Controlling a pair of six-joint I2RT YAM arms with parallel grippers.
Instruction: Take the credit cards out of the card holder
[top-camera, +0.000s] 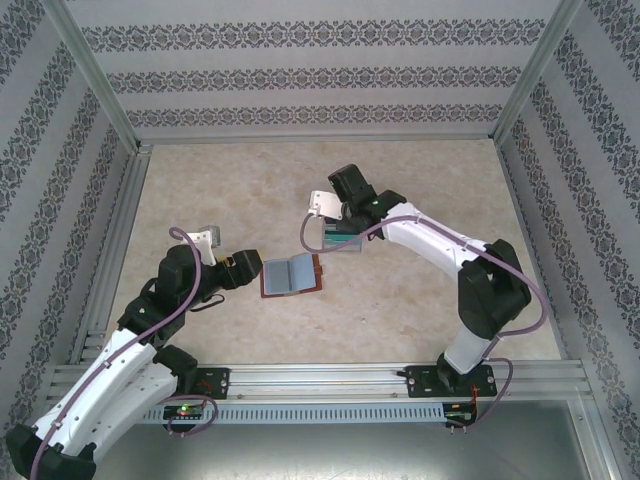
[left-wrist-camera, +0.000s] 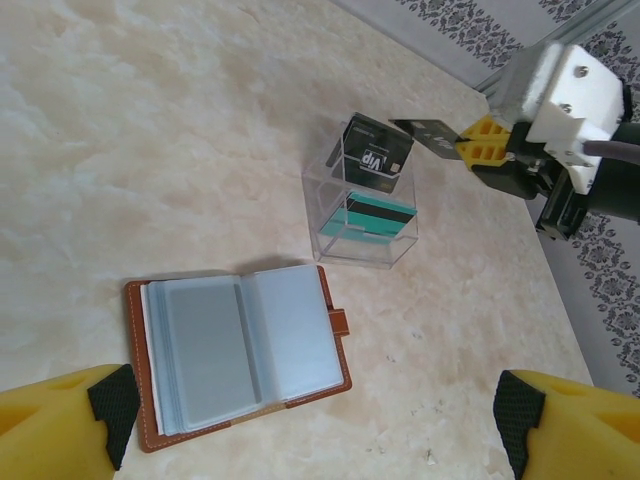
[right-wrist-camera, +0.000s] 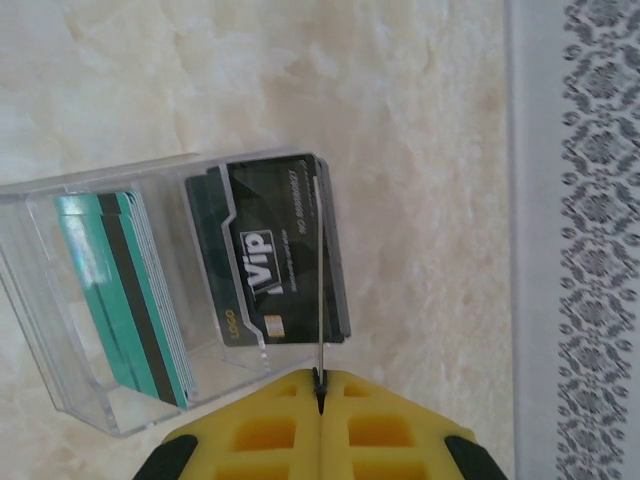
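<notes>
Brown leather, blue-grey sleeves: the holder (top-camera: 290, 274) lies open and flat on the surface (top-camera: 200, 190), mid-way between my two arms. My left claw (left-wrist-camera: 315, 428) hangs high up to the left of it with the jaws wide apart and nothing between them. The sleeves facing up look bare, but I cannot tell whether a card hides deeper in.

My right claw (right-wrist-camera: 320, 392) is pinched tight on one dark card (left-wrist-camera: 425, 133), held by its short end. It hangs over the box (right-wrist-camera: 30, 290), a clear two-bay tray standing just beyond the holder. The teal cards (right-wrist-camera: 110, 290) fill one bay and the black VIP cards (right-wrist-camera: 265, 260) the other. From the right wrist the card shows edge-on, a thin line along the outer face of the VIP stack, just inside the bay's end wall.

As I judge it, the step is dropping this card in with the black ones. To do it well:

- I should keep the card parallel to the stack, so that it slides into the gap rather than catching on a card top or the rim.
- I should go down straight and slow. The box is light and looks easy to shove or tip.
- I should let go only once the lower edge is well inside the walls, then lift straight up.
- My left claw should stay clear of the holder, so that the pages do not fold shut.
</notes>
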